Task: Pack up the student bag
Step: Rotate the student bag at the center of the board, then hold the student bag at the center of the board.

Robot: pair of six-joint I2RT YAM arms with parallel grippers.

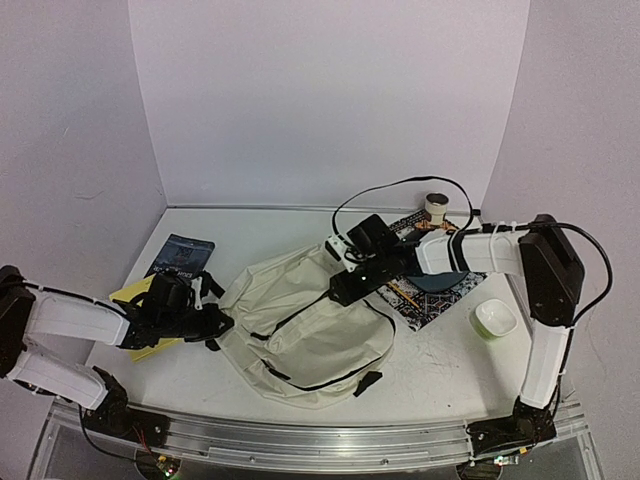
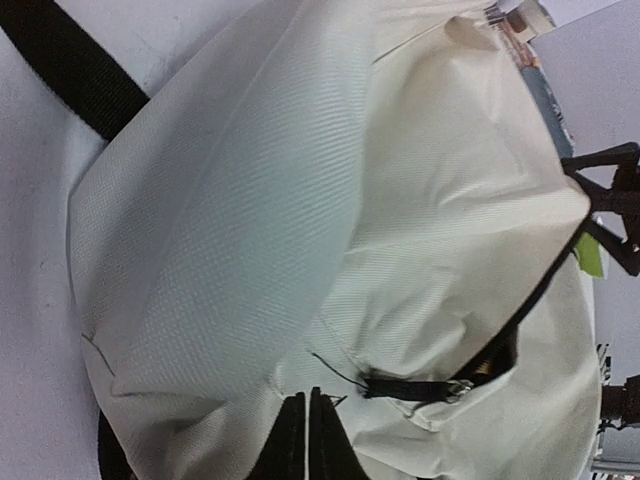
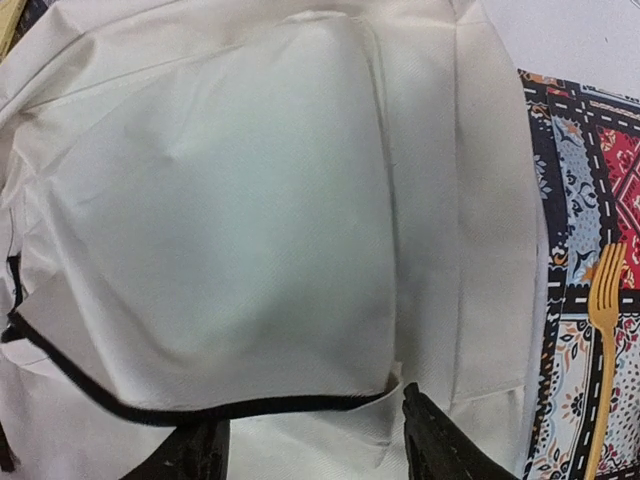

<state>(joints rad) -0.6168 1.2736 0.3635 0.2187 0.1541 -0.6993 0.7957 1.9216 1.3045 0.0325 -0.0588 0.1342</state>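
Note:
The student bag [image 1: 305,325], a cream fabric backpack with black zipper lines, lies flat in the middle of the table. My left gripper [image 1: 216,325] is at its left edge. In the left wrist view the fingers [image 2: 303,425] are pressed together with a thin fold of the bag's fabric [image 2: 300,200] between the tips, beside a black zipper pull [image 2: 415,388]. My right gripper [image 1: 342,290] hovers over the bag's upper right part. In the right wrist view it [image 3: 315,440] is open and empty, its jaws straddling a black zipper line [image 3: 200,410] on the bag [image 3: 230,200].
A colourful patterned mat [image 1: 445,295] lies right of the bag with a yellow fork [image 3: 603,350] on it. A green bowl [image 1: 495,318] stands further right. A dark blue book [image 1: 181,256] and a yellow notebook [image 1: 135,295] lie at the left. A cup stands at the back.

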